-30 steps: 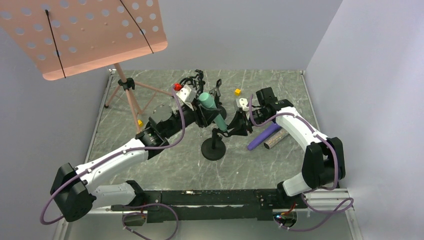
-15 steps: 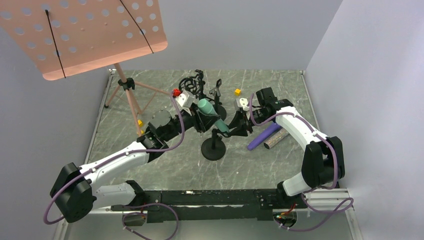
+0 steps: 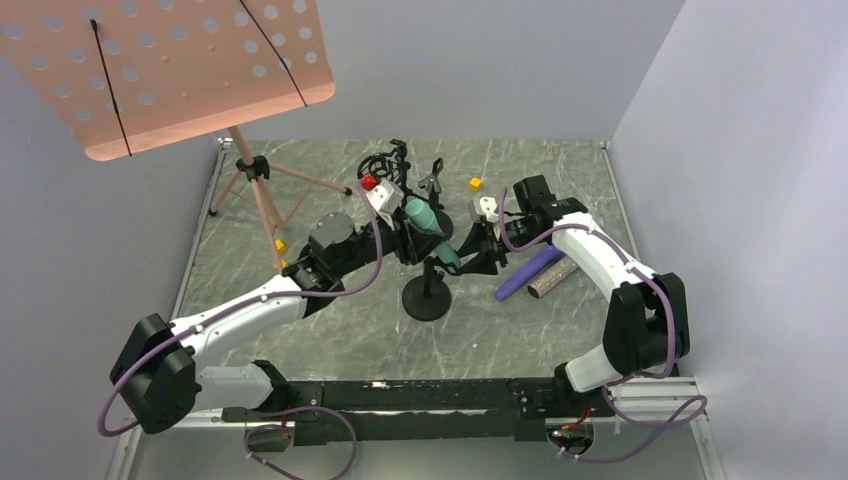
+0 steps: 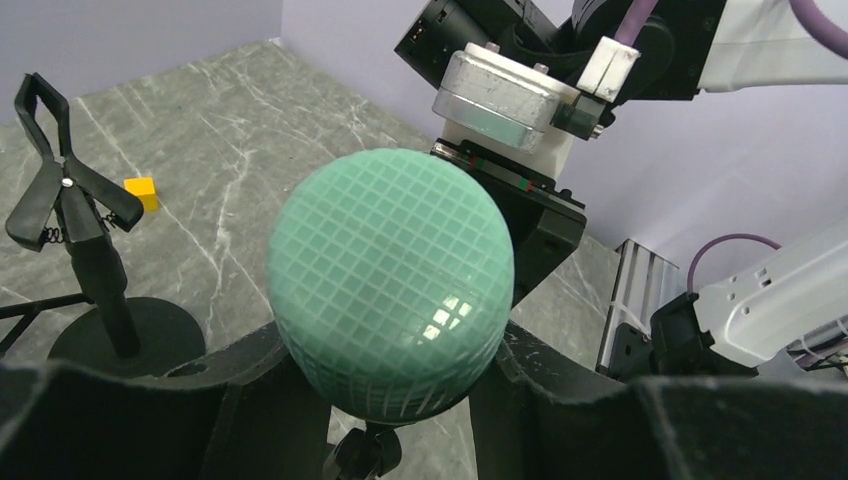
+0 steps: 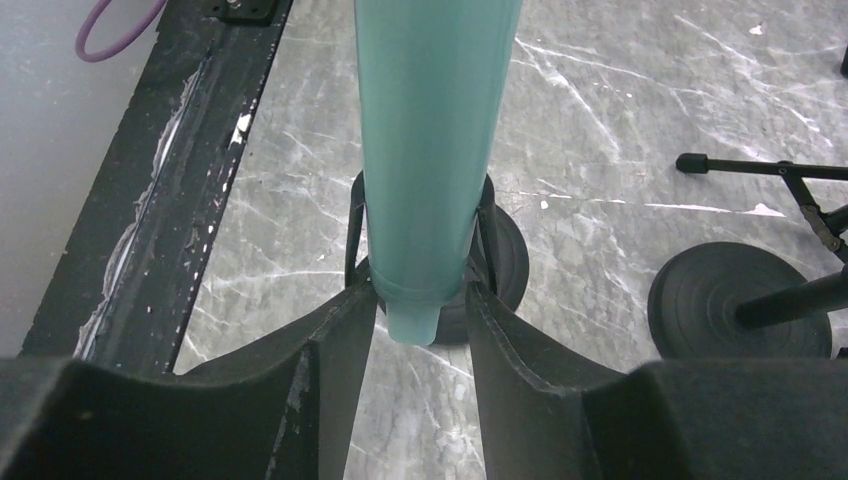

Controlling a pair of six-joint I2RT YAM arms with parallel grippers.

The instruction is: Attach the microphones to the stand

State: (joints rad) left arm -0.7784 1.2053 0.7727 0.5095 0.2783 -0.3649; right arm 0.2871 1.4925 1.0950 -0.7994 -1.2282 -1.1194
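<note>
At the centre of the top view, the teal-green stick microphone with a gridded mesh head (image 3: 428, 228) is held tilted in the air, head toward the upper left and tail pointing down at the black round-based microphone stand (image 3: 427, 299). The left gripper (image 4: 390, 350) clamps it just under the head, and the right gripper (image 5: 420, 297) has opened around its tapered tail, with the stand's clip prongs on either side of the handle. The purple stick microphone (image 3: 527, 273) and the glittery grey-brown microphone (image 3: 553, 277) lie side by side on the grey marble table (image 3: 330, 330), right of centre.
</note>
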